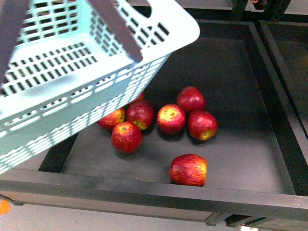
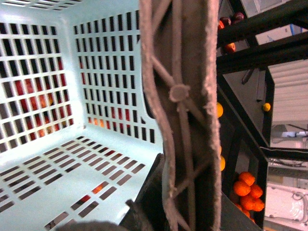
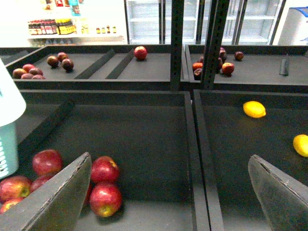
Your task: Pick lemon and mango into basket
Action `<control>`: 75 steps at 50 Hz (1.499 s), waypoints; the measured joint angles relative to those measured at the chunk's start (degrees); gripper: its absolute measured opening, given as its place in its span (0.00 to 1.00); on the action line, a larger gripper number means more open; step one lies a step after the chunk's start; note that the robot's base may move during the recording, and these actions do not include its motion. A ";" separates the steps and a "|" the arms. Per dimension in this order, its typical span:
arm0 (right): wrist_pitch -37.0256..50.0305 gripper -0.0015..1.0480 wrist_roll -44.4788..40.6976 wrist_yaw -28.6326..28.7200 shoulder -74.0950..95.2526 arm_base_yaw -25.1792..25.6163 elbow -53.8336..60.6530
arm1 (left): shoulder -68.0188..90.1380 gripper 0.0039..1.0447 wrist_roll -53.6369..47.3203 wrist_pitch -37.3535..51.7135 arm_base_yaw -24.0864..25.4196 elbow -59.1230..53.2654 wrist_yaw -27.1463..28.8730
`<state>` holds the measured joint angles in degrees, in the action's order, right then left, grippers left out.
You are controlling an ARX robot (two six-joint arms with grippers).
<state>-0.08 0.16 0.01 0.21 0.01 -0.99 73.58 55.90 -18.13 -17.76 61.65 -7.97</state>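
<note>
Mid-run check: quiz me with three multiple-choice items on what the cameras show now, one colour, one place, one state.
1. The basket is: A red; B pale teal; C black.
2. The two yellow fruits lie: A in the tray beside the one holding the apples; B among the apples; C in the basket.
3. The right gripper is: A shut on an apple; B shut on the basket; C open and empty.
Answers: B, its slotted walls are pale teal; A, a divider separates them from the apples; C, its fingers stand apart with nothing between.

Left fingers (image 2: 146,195) clamp the basket handle (image 2: 185,120); right fingers (image 3: 53,197) spread wide.
</note>
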 joint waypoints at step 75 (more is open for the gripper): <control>22.25 0.92 7.37 4.37 82.68 41.24 -26.16 | 15.89 0.06 -2.54 2.82 -18.99 15.58 -10.19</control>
<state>22.17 7.53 4.38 82.89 41.25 -27.16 89.47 53.36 -15.31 -36.75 77.23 -18.15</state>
